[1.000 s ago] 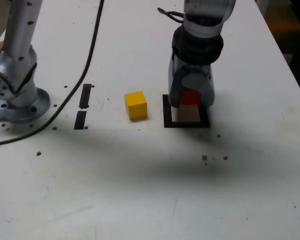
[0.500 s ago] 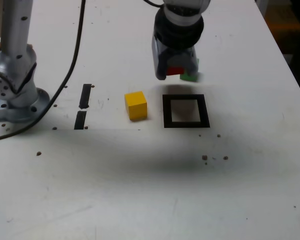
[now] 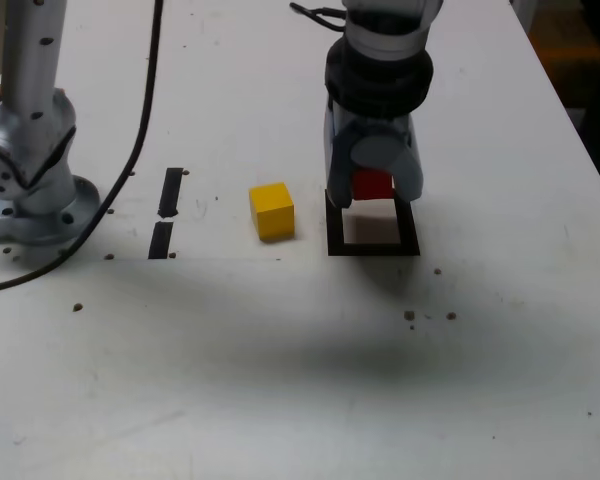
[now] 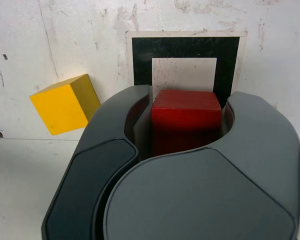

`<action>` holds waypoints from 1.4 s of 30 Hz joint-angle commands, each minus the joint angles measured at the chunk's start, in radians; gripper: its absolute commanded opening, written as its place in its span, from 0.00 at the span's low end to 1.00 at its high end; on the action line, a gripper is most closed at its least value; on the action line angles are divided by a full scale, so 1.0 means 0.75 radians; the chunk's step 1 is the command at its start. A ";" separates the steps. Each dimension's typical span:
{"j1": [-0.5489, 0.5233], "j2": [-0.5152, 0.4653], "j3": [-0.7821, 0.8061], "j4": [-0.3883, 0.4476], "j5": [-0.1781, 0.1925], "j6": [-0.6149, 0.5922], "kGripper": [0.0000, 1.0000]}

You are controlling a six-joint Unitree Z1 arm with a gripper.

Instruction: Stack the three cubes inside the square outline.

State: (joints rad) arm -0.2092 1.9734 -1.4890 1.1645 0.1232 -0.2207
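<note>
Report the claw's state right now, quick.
Claw: closed on the red cube, holding it between its two fingers, above the square outline.

No readable text, labels, brands, numbers or signs in either view.

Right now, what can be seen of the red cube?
The red cube is plain, smooth-looking and sharp-edged, with a lighter top face and darker near side. It sits upright between the gripper's fingers, apparently clamped, its lower part hidden. In the exterior view it appears at the square outline's far edge.
</note>
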 commanded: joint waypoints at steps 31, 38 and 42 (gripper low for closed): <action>0.039 0.138 0.032 -0.027 -0.057 0.027 0.48; 0.042 0.148 0.021 -0.041 -0.064 0.036 0.50; 0.042 0.151 0.024 -0.053 -0.069 0.039 0.60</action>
State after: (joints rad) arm -0.1794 2.0832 -1.4696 1.1263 0.0743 -0.1933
